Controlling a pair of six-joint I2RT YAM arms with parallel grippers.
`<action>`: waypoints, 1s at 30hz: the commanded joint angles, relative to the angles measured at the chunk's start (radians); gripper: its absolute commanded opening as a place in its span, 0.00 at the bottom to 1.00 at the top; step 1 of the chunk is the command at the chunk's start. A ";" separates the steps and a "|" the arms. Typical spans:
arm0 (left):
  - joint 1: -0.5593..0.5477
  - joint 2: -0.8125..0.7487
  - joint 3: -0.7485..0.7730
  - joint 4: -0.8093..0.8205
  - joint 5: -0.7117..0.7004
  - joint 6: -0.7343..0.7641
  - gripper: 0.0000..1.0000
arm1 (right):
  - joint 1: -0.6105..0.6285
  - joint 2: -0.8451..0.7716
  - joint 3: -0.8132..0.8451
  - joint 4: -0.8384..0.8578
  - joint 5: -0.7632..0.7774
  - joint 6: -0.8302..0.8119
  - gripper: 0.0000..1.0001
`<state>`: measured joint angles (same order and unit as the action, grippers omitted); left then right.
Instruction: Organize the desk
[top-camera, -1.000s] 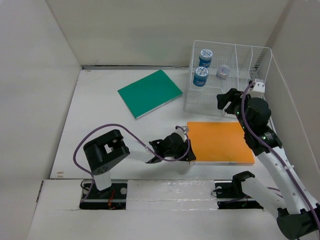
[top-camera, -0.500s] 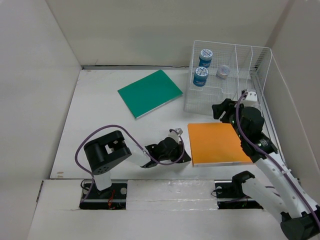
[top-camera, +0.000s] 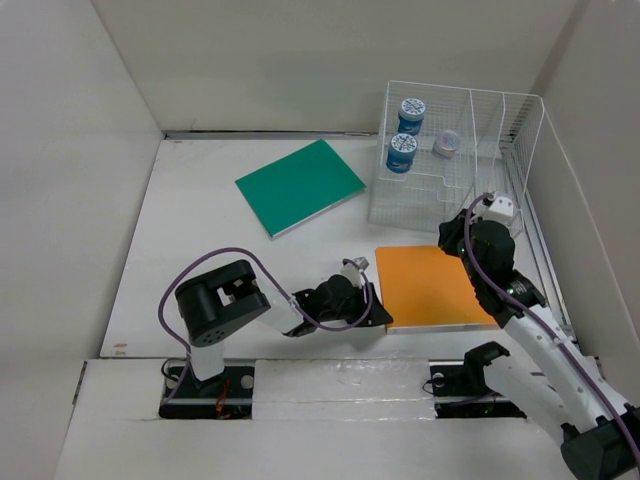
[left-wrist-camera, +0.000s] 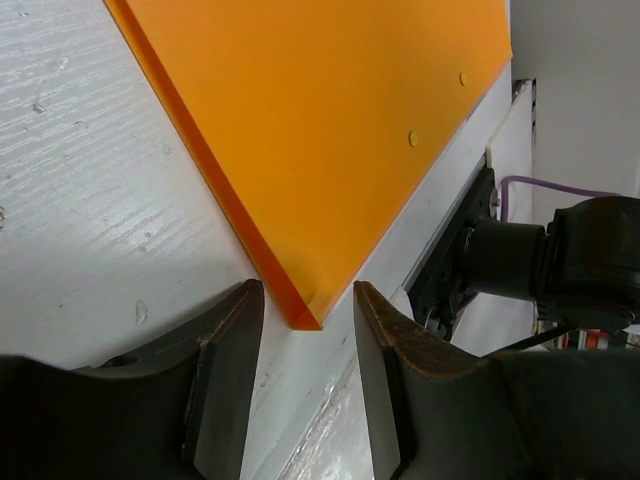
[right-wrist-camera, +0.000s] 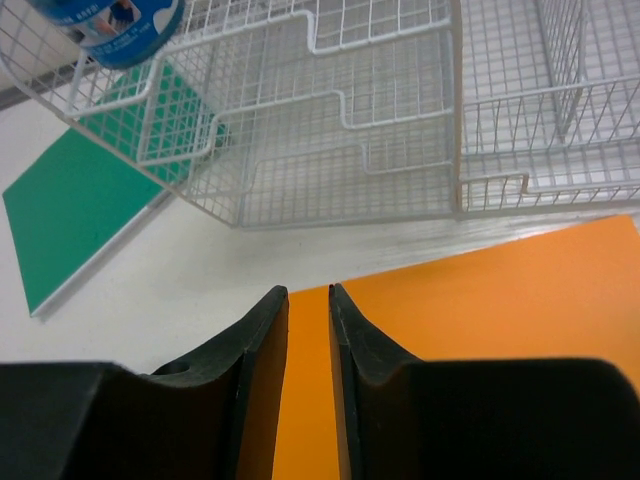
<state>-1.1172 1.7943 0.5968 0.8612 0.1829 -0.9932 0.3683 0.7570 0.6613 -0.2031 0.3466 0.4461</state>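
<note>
The white desk (top-camera: 200, 230) holds a flat orange board (top-camera: 425, 285) at the near right. My left gripper (top-camera: 378, 313) lies low at the board's near-left corner. In the left wrist view the gripper (left-wrist-camera: 305, 355) is open, with the orange corner (left-wrist-camera: 300, 310) just in front of the gap, touching neither finger. My right gripper (top-camera: 449, 238) is over the board's far part. In the right wrist view the right gripper (right-wrist-camera: 308, 292) has its jaws almost together with nothing in them, and the orange board (right-wrist-camera: 500, 300) shows through the narrow gap.
A white wire rack (top-camera: 460, 150) at the back right holds two blue tins (top-camera: 401, 152) and a small jar (top-camera: 446, 143). It stands just beyond the board in the right wrist view (right-wrist-camera: 350, 120). A green board (top-camera: 300, 185) lies at the back centre. Wall panels close in on three sides.
My right gripper has moved from the rack's front toward me and now hangs over the orange board. My left gripper has barely moved and is still at the board's near-left corner.
</note>
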 joint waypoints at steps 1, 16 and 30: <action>-0.001 0.005 -0.002 0.074 0.029 -0.010 0.37 | 0.008 -0.021 -0.011 0.053 -0.015 0.008 0.29; -0.001 0.037 -0.002 0.128 0.058 -0.042 0.29 | 0.008 -0.025 -0.005 0.053 -0.058 -0.004 0.32; -0.010 0.082 0.001 0.205 0.079 -0.093 0.28 | 0.008 -0.022 -0.029 0.071 -0.080 -0.001 0.32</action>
<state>-1.1183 1.8641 0.5968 0.9787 0.2409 -1.0565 0.3683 0.7391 0.6456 -0.1898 0.2790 0.4450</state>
